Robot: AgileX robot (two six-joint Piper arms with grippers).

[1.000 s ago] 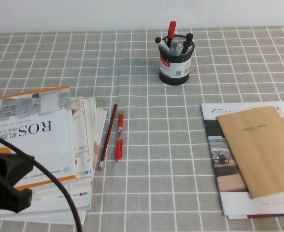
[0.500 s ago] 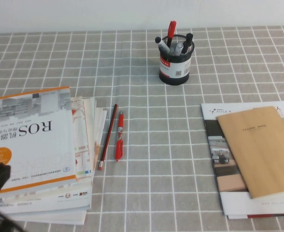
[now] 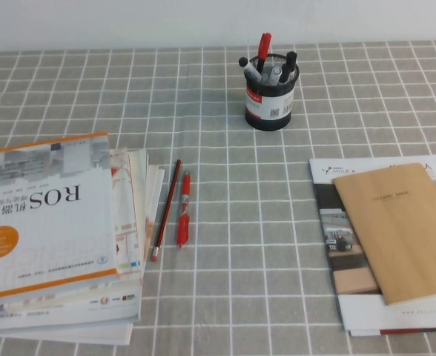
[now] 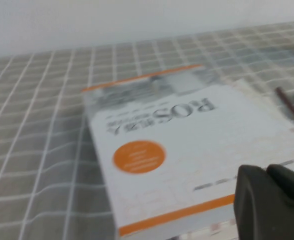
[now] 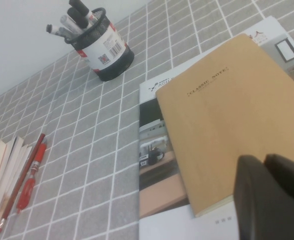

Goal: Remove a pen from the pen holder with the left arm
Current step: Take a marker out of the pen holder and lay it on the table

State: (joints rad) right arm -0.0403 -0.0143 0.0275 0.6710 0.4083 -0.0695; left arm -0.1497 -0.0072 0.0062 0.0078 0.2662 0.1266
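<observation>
Only wrist views show left gripper over book, right gripper over notebook, both seemingly closed.

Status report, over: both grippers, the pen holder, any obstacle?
Left gripper shut, empty, over ROS book. Right gripper shut over brown notebook. Pen holder upright, pens inside. Nothing blocks it.

1. Your table, in grey checked cloth, runs under both grippers;
2. Below your left gripper lies a book stack;
3. Beside that stack, toward your right gripper, a pencil and a red pen lie side by side;
4. Below your right gripper lies a brochure;
5. Well ahead of both grippers stands the pen holder.
</observation>
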